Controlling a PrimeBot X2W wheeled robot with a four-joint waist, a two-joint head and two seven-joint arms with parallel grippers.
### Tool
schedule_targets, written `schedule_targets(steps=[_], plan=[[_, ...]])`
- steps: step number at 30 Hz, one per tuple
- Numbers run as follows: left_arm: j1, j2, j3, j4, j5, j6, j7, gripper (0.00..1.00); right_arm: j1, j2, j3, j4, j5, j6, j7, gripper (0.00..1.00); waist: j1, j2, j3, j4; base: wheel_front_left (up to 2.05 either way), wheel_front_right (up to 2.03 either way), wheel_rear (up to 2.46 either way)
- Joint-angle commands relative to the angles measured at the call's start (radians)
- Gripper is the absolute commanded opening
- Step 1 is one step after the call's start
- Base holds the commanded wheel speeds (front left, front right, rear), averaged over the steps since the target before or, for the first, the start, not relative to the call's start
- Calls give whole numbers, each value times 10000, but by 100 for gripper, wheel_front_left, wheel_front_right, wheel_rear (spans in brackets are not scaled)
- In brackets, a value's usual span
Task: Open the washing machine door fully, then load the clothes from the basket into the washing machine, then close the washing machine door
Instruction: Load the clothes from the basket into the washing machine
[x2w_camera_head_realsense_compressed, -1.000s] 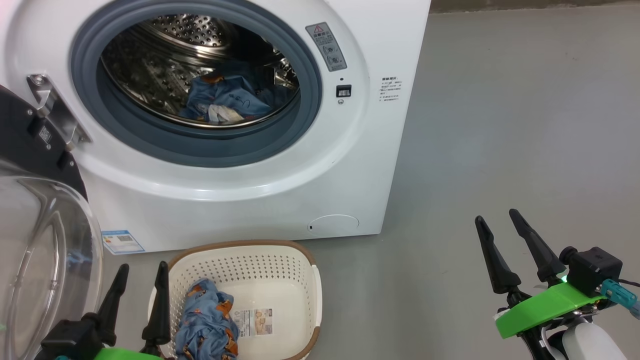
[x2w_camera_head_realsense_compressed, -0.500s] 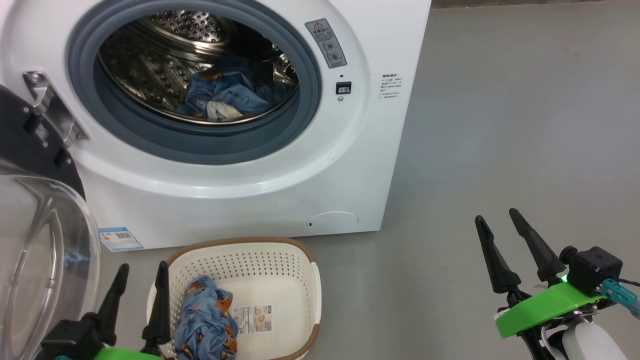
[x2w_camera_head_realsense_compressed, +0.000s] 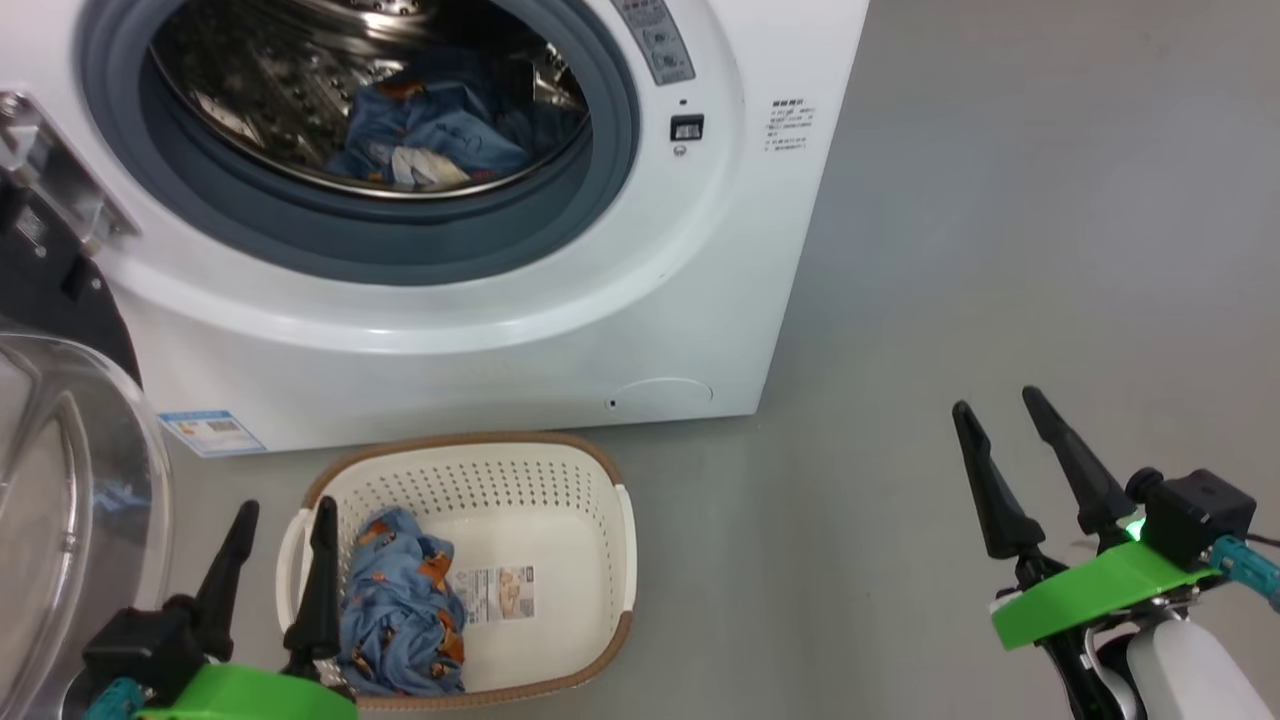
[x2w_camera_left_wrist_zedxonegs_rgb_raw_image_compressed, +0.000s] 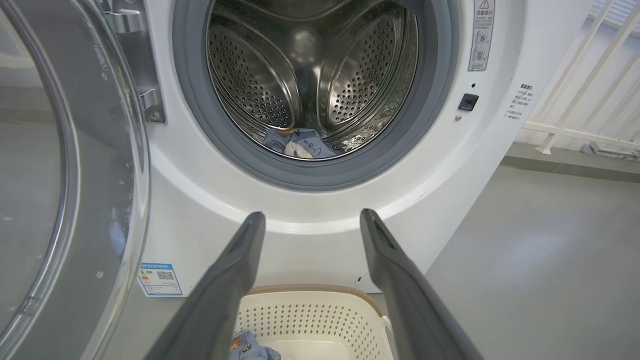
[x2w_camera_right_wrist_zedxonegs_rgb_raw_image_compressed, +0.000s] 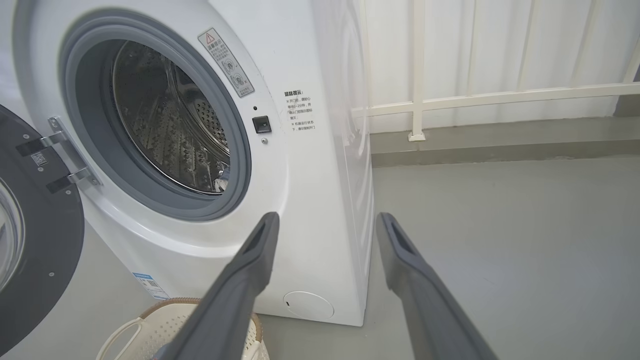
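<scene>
Head cam tilted down; rt wrist view catches railing (x2w_camera_right_wrist_zedxonegs_rgb_raw_image_compressed: 475, 99) behind washer (x2w_camera_right_wrist_zedxonegs_rgb_raw_image_compressed: 300, 190).

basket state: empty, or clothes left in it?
Not empty. One bunched light-blue garment lies in the left half of the basket, beside the paper label on its bare bottom.

In the head view the washing machine (x2w_camera_head_realsense_compressed: 500, 340) ran off the top edge, and its door (x2w_camera_head_realsense_compressed: 70, 480) was cropped at the left edge. The left gripper (x2w_camera_head_realsense_compressed: 286, 503) hid the near corner of the basket (x2w_camera_head_realsense_compressed: 570, 500) and part of the clothes (x2w_camera_head_realsense_compressed: 400, 600). The print on the basket's paper label (x2w_camera_head_realsense_compressed: 495, 595) was too small to read
</scene>
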Motion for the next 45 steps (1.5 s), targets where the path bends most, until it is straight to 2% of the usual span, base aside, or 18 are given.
schedule_targets(steps=[1, 14, 31, 40, 45], plan=[[-479, 194, 357, -137, -22, -97, -93, 100, -267, -66, 157, -295, -63, 27, -48, 100, 0, 0, 303, -30, 0, 0, 0], [-1938, 182, 299, 1310, -327, -702, -19, 100, -942, 154, -88, -678, -278, 27, -48, 100, 0, 0, 2055, -157, 0, 0, 0], [-4455, 115, -198, 5300, -488, -1604, -50, 100, -1731, 406, -301, -1172, -536, 27, -48, 100, 0, 0, 4078, -395, 0, 0, 0], [-5648, -36, -684, 7338, -785, -1764, -65, 100, -2019, 495, -347, -1308, -624, 27, -48, 100, 0, 0, 4879, -482, 0, 0, 0], [-6344, -53, -1263, 8196, -1109, -1775, -14, 100, -2199, 538, -364, -1410, -662, 27, -48, 100, 0, 0, 5383, -556, 0, 0, 0]])
